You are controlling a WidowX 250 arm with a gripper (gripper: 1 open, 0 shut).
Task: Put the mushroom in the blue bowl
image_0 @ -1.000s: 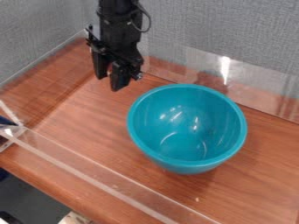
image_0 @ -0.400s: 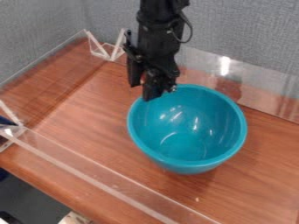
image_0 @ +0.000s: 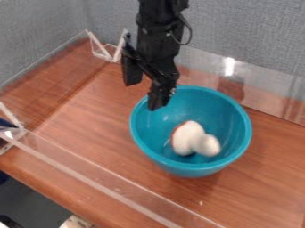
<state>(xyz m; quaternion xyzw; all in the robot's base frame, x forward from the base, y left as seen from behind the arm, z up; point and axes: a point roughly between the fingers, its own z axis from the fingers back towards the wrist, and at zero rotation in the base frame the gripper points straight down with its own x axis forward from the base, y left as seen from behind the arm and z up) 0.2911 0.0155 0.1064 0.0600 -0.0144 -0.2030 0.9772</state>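
Over on the left the wooden table [image_0: 71,107] is sitting bare behind a clear barrier [image_0: 84,174], well off to the pincer's left. The pincer [image_0: 145,85] is hanging pointed down over the bowl's [image_0: 155,142] back-left rim with its jaws spread apart, gripping nothing. Just below and to the right of it the mushroom [image_0: 193,141] is lying on its side in the bottom of the bowl, looking pale and blurry, not touching the pincer.

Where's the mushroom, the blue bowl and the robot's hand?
mushroom [image_0: 193,141]: camera view, on its pale body inside the bowl.
blue bowl [image_0: 233,153]: camera view, on its right inner wall.
hand [image_0: 146,87]: camera view, between its open fingertips.
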